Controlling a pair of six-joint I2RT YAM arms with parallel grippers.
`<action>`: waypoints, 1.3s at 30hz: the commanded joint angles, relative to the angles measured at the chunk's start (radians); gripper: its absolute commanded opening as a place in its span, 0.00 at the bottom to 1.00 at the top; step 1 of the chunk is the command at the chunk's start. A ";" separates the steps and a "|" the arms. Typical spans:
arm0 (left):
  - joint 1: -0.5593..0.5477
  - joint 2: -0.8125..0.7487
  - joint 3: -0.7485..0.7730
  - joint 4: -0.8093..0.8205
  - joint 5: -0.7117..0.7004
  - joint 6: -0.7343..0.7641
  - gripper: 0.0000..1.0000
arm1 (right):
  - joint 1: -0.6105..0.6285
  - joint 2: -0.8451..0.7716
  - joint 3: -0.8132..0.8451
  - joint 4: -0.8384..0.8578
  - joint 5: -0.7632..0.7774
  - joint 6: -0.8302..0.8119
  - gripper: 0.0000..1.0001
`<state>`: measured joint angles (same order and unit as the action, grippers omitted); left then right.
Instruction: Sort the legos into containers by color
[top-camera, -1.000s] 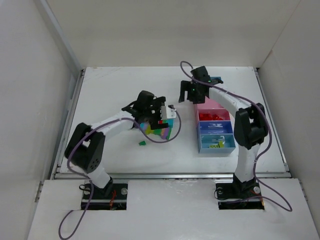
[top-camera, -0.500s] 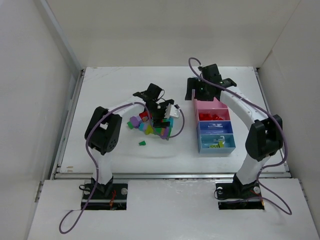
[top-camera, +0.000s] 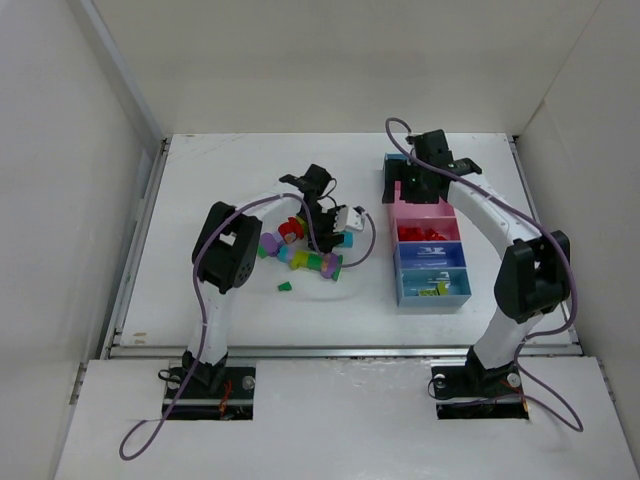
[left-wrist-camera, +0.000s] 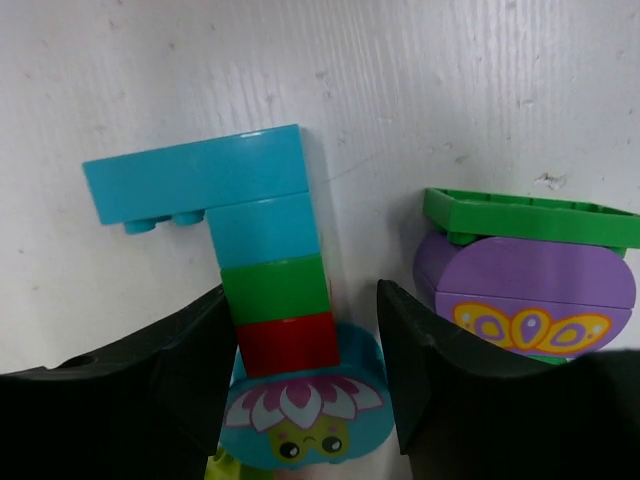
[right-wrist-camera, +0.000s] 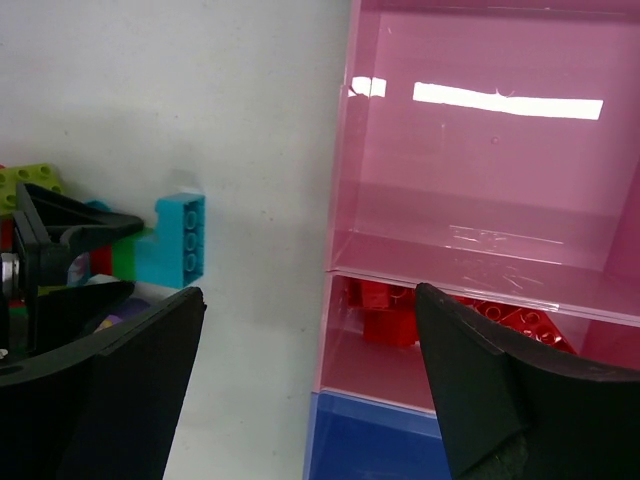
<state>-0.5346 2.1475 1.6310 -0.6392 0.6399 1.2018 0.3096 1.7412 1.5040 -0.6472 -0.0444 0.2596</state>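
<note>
The legos lie in a loose pile at mid-table, with one green brick apart in front. My left gripper is down at the pile's right end. In the left wrist view my left gripper is closing on a joined stack of teal, green and red bricks with a round teal flower piece. The containers form a strip on the right. Red bricks lie in the second pink bin. My right gripper hovers open and empty over the strip's far end, seen in its wrist view.
A purple butterfly piece under a green plate lies just right of the left fingers. The first pink bin holds nothing. White walls enclose the table on three sides.
My left gripper has come down at the pile and narrowed from wide open onto the stack. My right gripper has shifted right, over the strip's far end, still open.
</note>
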 joint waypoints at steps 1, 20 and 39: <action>0.002 -0.058 -0.039 -0.030 -0.080 0.012 0.53 | -0.012 -0.055 -0.002 0.012 0.015 -0.025 0.91; -0.025 -0.302 -0.020 0.209 -0.105 -0.134 0.00 | -0.066 -0.222 0.035 -0.045 -0.199 -0.243 0.94; -0.165 -0.682 -0.258 0.490 -0.088 -0.301 0.00 | -0.020 -0.473 -0.278 0.485 -0.832 -0.025 1.00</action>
<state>-0.6880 1.5085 1.3857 -0.1909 0.5484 0.9260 0.2829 1.3106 1.2114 -0.2760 -0.8200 0.2111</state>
